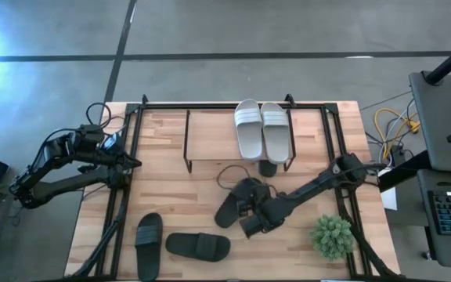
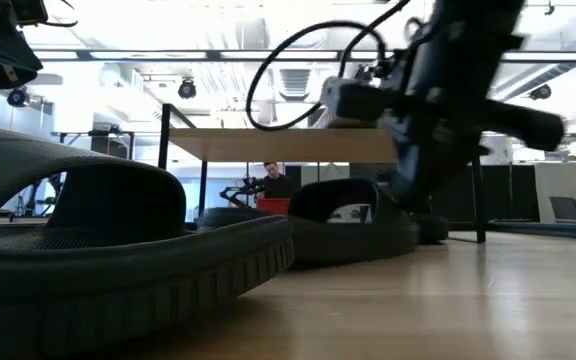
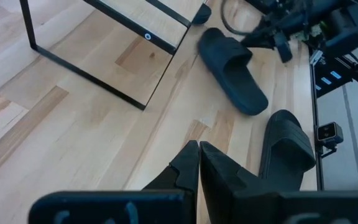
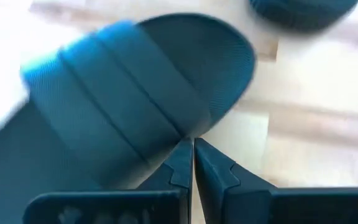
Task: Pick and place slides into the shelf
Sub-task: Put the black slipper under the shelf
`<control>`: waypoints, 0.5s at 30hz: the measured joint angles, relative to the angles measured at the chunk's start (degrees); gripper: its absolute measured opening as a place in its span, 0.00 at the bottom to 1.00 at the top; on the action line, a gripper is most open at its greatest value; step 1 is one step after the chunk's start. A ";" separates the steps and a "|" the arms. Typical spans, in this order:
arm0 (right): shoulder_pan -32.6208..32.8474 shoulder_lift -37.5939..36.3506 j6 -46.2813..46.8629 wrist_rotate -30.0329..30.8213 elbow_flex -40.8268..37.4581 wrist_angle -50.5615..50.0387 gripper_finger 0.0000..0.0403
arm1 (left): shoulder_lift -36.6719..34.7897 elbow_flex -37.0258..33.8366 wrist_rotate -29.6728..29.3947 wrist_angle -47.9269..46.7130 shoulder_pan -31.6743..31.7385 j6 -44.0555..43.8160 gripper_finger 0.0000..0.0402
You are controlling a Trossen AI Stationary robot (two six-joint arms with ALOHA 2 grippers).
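Two light slides (image 1: 261, 130) lay side by side on the wood top of the shelf (image 1: 210, 135), well beyond the right hand (image 1: 247, 210) and apart from it. That right hand hung low over the middle of the bench (image 1: 178, 205), its fingers (image 4: 182, 167) pressed together with nothing pinched between them, their tips just at the edge of a dark slide's strap (image 4: 114, 93); whether they touched it could not be told. From above, this dark slide (image 1: 235, 202) lay right beside the hand, on the side toward the left arm. Another dark slide (image 1: 268, 167) stood just beyond the hand, half tucked under the shelf's front edge. Two more dark slides lay on the bench nearer the front edge, well apart from the right hand: one (image 1: 198, 246) lying crosswise and one (image 1: 149, 244) lying lengthwise, close to each other. The left hand (image 1: 134, 164) waited at the far left edge of the bench, fingers (image 3: 185, 165) pressed together and empty, well apart from every slide. A small green plant (image 1: 333, 236) stood beside the right arm, near the bench's corner. In the level view across the bench, a person (image 2: 276, 181) showed far off in the room behind.
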 joint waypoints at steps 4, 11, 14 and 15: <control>-2.11 -0.60 -1.98 -1.13 0.15 -0.22 0.02 | 0.00 0.00 0.01 0.00 0.00 0.00 0.00; 2.47 -3.34 3.40 0.34 3.39 -7.11 0.02 | 0.00 0.00 0.05 -0.23 -0.02 -0.44 0.00; 5.76 -4.16 8.64 -1.12 3.89 -7.78 0.02 | 0.00 0.00 0.06 -0.22 -0.02 -0.11 0.00; 6.64 -4.15 10.13 -3.30 3.84 -7.19 0.02 | 0.00 0.00 0.04 -0.22 -0.02 -0.07 0.00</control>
